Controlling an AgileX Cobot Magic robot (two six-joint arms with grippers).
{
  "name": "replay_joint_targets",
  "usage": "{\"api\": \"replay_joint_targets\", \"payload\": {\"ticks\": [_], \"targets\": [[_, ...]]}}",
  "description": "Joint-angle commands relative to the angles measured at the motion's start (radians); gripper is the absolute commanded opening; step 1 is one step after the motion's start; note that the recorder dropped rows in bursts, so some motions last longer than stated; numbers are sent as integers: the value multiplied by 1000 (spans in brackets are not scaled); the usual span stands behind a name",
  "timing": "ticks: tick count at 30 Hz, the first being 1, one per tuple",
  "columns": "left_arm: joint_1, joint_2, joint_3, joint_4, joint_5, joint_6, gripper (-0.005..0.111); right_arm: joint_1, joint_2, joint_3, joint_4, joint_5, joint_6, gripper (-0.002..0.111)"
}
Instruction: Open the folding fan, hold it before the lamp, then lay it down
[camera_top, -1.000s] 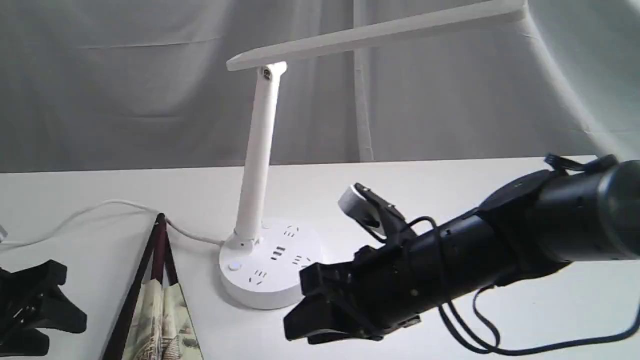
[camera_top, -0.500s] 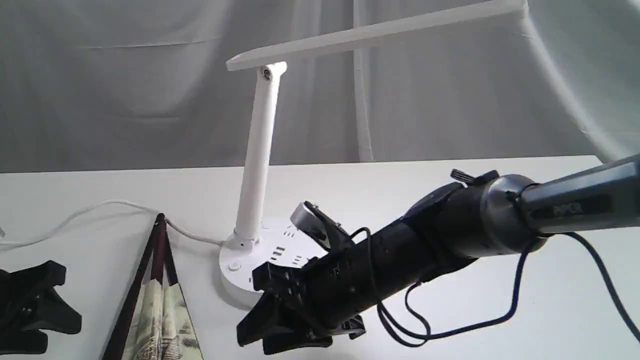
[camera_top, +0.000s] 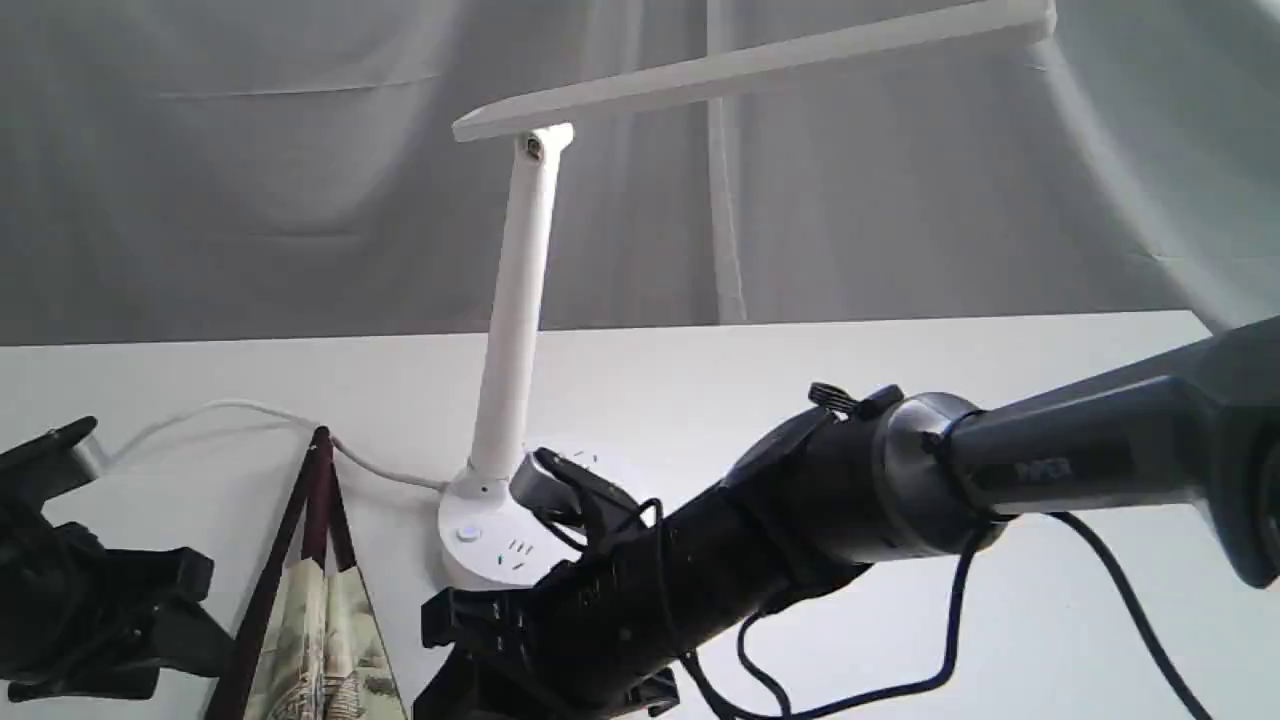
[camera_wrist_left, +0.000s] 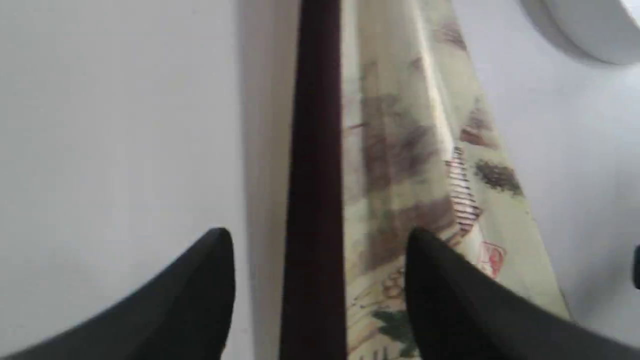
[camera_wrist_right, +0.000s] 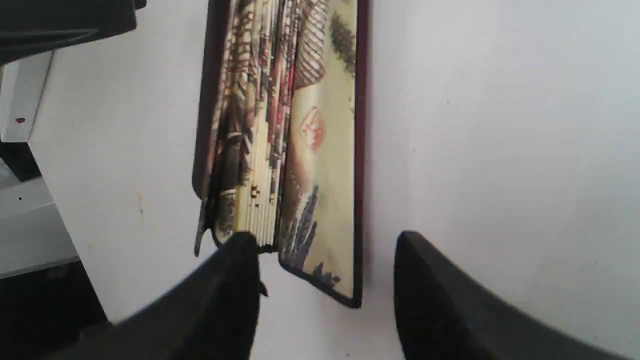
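The folding fan (camera_top: 318, 610) lies partly spread on the white table (camera_top: 900, 370), its pivot pointing toward the lamp's cord. My left gripper (camera_wrist_left: 317, 235) is open and straddles the fan's dark maroon outer rib (camera_wrist_left: 316, 150), with the printed leaf (camera_wrist_left: 415, 150) beside it. My right gripper (camera_wrist_right: 325, 237) is open too, over the fan's wide end (camera_wrist_right: 300, 150), with the other maroon rib (camera_wrist_right: 359, 150) between its fingers. The white lamp (camera_top: 515, 300) stands just right of the fan, its bar head (camera_top: 750, 65) overhead. In the exterior view the left gripper (camera_top: 210, 615) and right gripper (camera_top: 450, 650) flank the fan.
The lamp's round base (camera_top: 478, 545) with its sockets sits close behind my right gripper, and its white cord (camera_top: 200, 412) runs left past the fan's pivot. A grey curtain (camera_top: 300, 200) hangs behind the table. My right arm (camera_top: 900, 490) stretches across the front right.
My right arm has swung left and down, from right of the lamp base to the fan's right side. My left gripper has shifted right toward the fan.
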Motion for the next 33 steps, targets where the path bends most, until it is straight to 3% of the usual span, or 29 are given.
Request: {"api": "replay_joint_targets", "payload": {"ticks": [1,10,19,26,33], "targets": [[-11,-8,5,-57,-31,33,57,4,0,-6,-15,0,-1,44],[6,60,5,-181,-1,149,57,4,0,-6,-29,-11,25,44],[6,95,3,-202,-57,185,57,16,23,-6,-13,-52,4,44],[6,136,-1,-376,27,390,57,14,23,-6,-3,-46,4,44],[7,153,-1,-364,-56,414,57,14,23,-6,-72,-41,6,44]]}}
